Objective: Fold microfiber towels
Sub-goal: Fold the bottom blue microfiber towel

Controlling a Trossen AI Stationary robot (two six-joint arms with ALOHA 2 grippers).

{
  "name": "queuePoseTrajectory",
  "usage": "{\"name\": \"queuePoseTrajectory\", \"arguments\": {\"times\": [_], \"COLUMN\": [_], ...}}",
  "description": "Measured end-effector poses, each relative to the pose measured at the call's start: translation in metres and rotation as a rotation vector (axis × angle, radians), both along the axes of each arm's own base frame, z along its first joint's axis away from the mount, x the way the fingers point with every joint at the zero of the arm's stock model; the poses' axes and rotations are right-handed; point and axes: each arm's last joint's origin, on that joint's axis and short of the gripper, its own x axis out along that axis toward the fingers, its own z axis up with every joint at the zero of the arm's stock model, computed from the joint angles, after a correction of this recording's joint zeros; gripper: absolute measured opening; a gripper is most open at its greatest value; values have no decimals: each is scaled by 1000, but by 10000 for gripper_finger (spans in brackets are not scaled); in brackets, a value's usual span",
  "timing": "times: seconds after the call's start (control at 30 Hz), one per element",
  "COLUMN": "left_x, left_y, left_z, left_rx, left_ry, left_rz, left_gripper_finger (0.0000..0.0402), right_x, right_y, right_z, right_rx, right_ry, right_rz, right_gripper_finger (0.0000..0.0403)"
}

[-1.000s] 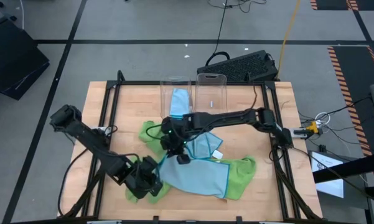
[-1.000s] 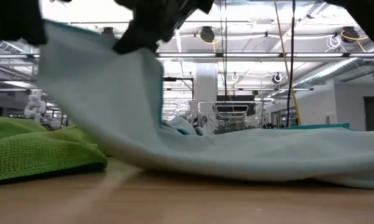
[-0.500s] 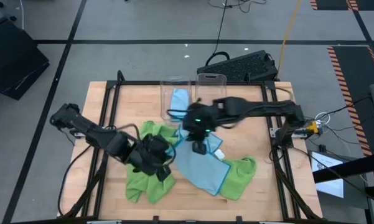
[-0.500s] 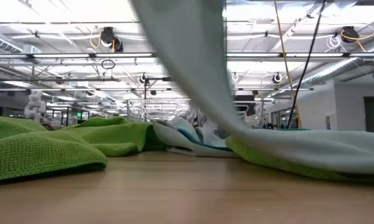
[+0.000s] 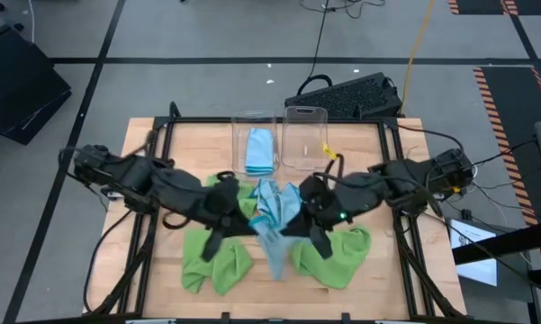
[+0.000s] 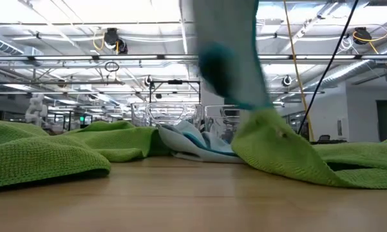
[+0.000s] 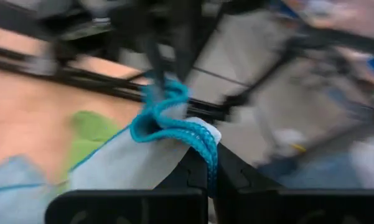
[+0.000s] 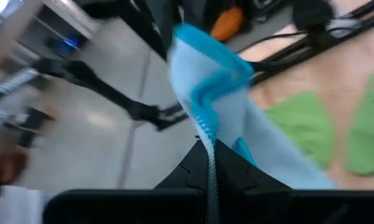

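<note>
Both the left gripper (image 5: pixel 227 209) and right gripper (image 5: pixel 306 209) pinch the light blue towel (image 5: pixel 272 216) aloft over the green towels (image 5: pixel 218 261), where a slipping corner could drop it.

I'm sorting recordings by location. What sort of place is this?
Probably a big industrial lab or workshop: a concrete floor with hazard tape, a high open ceiling with beams and lamps, and cables round the table.
</note>
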Motion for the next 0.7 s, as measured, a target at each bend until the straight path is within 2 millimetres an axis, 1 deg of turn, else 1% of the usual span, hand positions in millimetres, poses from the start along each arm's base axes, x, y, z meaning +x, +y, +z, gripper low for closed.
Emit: {"name": "queuePoseTrajectory", "arguments": {"times": [0.07,0.17,0.27,0.37,0.47,0.57,0.7], "left_x": [-5,-11,-14,-17,-20,-24,-18], "left_y": [-2,-7,-9,-6,1,12,23], "left_z": [8,14,18,14,0,-14,-34], "left_rx": [-60,-137,-135,-49,92,224,323], "left_ry": [-1,27,23,35,145,269,370], "left_rz": [-114,-249,-299,-269,-178,-50,45], "left_gripper_finger": [1,1,1,1,1,1,2], "right_x": [-3,-8,-10,-7,0,5,8], "right_y": [9,19,21,20,10,-5,-25], "right_z": [0,3,6,4,-7,-19,-36], "right_rx": [58,143,239,269,220,149,43], "right_ry": [17,30,43,64,125,207,305], "right_rz": [5,10,-1,-51,-128,-213,-292], "right_gripper_finger": [4,4,4,4,4,4,4]}}
